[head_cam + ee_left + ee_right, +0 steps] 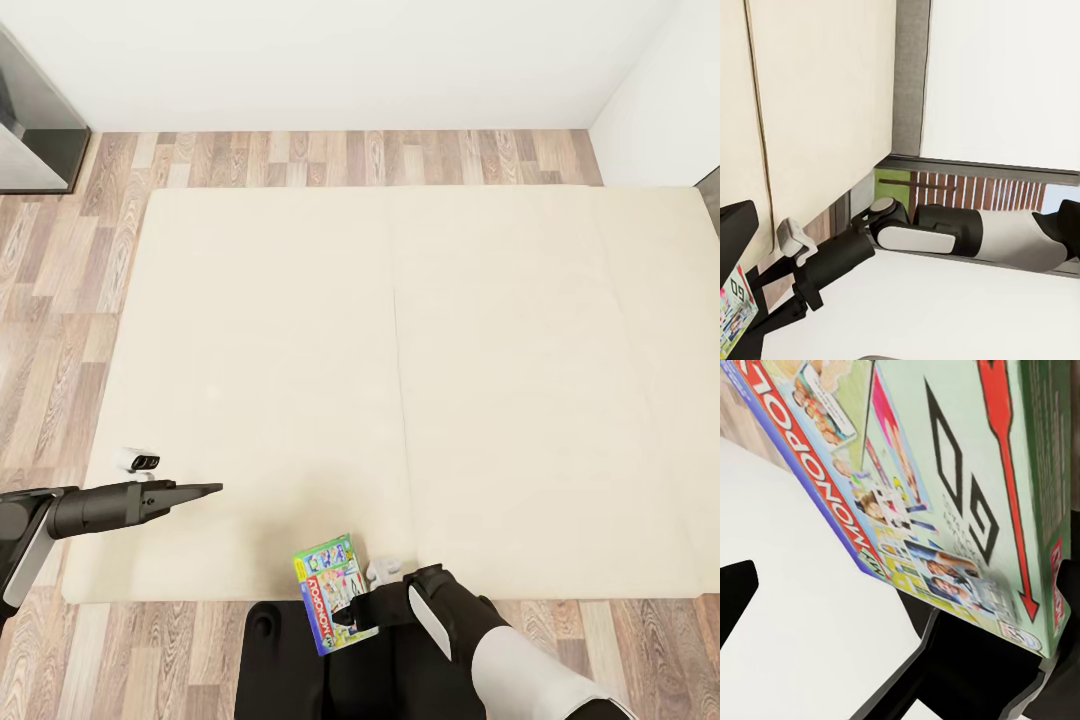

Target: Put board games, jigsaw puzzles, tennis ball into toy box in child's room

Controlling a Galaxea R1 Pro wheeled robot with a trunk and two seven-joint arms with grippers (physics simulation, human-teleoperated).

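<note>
Monopoly box [335, 592] is at my open right gripper [372, 606], not clamped in it, and hanging just off the near edge of the bed [250, 330], over the robot's own base. My guess at why the gripper is at one side: it's a flat box, so pinching the rim is the easy way to lift it off the mattress. In the right wrist view the box [945, 487] sits right up against the camera, tilted, with one dark finger [967, 660] showing at each side of the view and a gap between the left one and the box, so it's not wedged between the fingers.

Left gripper [205, 489] hangs out over the near left corner of the mattress with nothing in it. Fingers look pressed together into a thin point from the head camera, but they're wide apart in the left wrist view, so I'd call it open.

Looks like I'm parking the left arm out of the way while the right one works at the box.
</note>
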